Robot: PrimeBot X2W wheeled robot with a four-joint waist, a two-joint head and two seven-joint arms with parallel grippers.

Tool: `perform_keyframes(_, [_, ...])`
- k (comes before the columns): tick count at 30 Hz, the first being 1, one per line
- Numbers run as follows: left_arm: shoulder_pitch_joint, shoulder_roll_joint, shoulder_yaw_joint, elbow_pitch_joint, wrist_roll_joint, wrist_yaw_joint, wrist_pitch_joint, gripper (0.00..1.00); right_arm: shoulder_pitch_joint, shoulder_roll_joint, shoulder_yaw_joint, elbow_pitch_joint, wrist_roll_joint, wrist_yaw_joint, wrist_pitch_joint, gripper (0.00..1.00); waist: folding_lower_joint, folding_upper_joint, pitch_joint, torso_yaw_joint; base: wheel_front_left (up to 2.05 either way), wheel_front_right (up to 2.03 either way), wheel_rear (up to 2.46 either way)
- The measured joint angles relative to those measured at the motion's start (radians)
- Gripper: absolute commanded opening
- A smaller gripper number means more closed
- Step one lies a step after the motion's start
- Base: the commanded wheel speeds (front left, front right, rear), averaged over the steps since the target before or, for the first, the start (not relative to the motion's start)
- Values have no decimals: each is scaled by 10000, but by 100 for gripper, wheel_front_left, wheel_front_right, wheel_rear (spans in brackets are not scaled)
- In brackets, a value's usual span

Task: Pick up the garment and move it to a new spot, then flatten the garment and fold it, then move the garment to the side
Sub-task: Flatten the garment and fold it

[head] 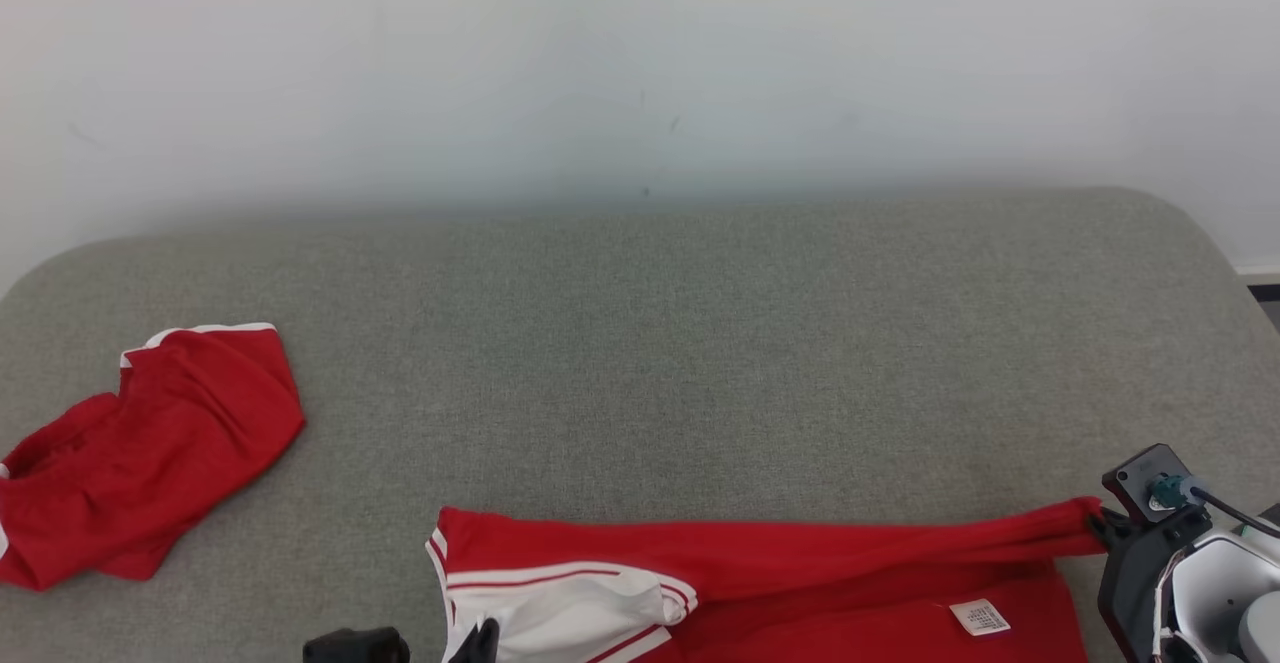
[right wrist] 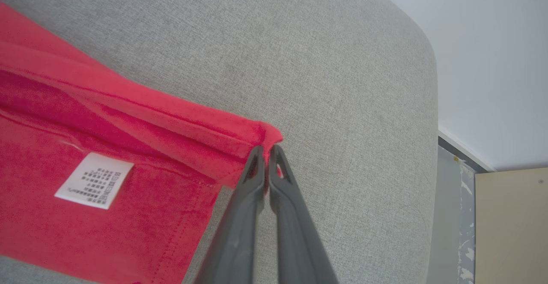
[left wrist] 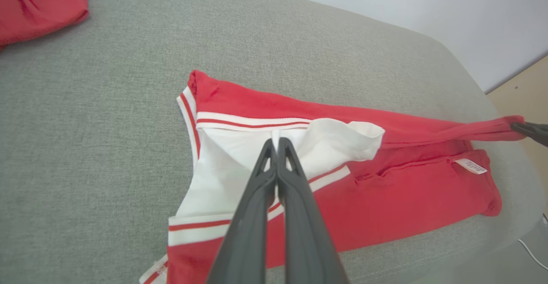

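Note:
The garment (head: pixel 780 583) is red with a white, red-striped panel and lies stretched along the front of the grey cushion (head: pixel 700 343). My left gripper (left wrist: pixel 275 142) is shut, pinching a small fold of the white panel (left wrist: pixel 334 147); its tip shows at the head view's bottom edge (head: pixel 485 638). My right gripper (right wrist: pixel 265 151) is shut on the garment's red corner (right wrist: pixel 269 136), pulling that edge taut to the right (head: pixel 1100 523). Its dark fingers (left wrist: pixel 531 130) also appear in the left wrist view. A white care label (right wrist: pixel 94 180) faces up near the right end.
A second crumpled red garment (head: pixel 150 453) lies at the cushion's left side. The cushion's rounded right edge (right wrist: pixel 428 147) drops to the floor (right wrist: pixel 509 228) just beyond my right gripper. A pale wall (head: pixel 640 63) stands behind.

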Motion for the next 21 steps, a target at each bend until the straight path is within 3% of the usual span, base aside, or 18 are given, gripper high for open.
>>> perform_keyframes(8, [513, 121, -84, -173, -178, 102, 224, 0, 206, -178, 339, -230, -65, 0, 439, 0, 1, 0, -190, 88, 0, 0, 0])
perform_keyframes(9, [513, 121, -84, -173, -178, 102, 224, 0, 206, -178, 339, -230, -65, 0, 439, 24, 1, 0, -190, 88, 0, 0, 0])
perform_keyframes(10, [520, 151, -138, -104, -176, 86, 228, 0, 235, -184, 364, -234, -61, 0, 523, 38, 1, 1, -182, 112, 0, 0, 0])
perform_keyframes(11, [520, 192, -213, -19, -173, 0, 270, 0, 273, -192, 403, -230, -31, 0, 621, 100, 2, 1, -169, 132, 0, 0, 0])
perform_keyframes(15, [586, 121, -351, 334, -213, -132, 288, 0, 369, -184, 407, -222, 121, 0, 963, 100, 2, 1, -153, 179, 0, 0, 0])
perform_keyframes(16, [618, 92, -353, 431, -263, -128, 267, 6, 381, -184, 349, -244, 159, 0, 1014, 100, 2, 2, -160, 185, 0, 0, 0])
perform_keyframes(17, [651, 102, -376, 543, -265, -130, 267, 41, 386, -186, 236, -259, 180, 0, 1055, 100, 2, 1, -167, 189, 0, 0, 0])
perform_keyframes(18, [666, 138, -393, 640, -261, -169, 228, 100, 392, -190, 82, -272, 190, 0, 1135, 100, 2, 2, -174, 191, 0, 0, 0])
perform_keyframes(21, [686, 303, -362, 1032, -219, -155, 240, 100, 570, -98, -504, -389, 466, 0, 1421, 100, 2, 2, -234, 206, 0, 0, 0])
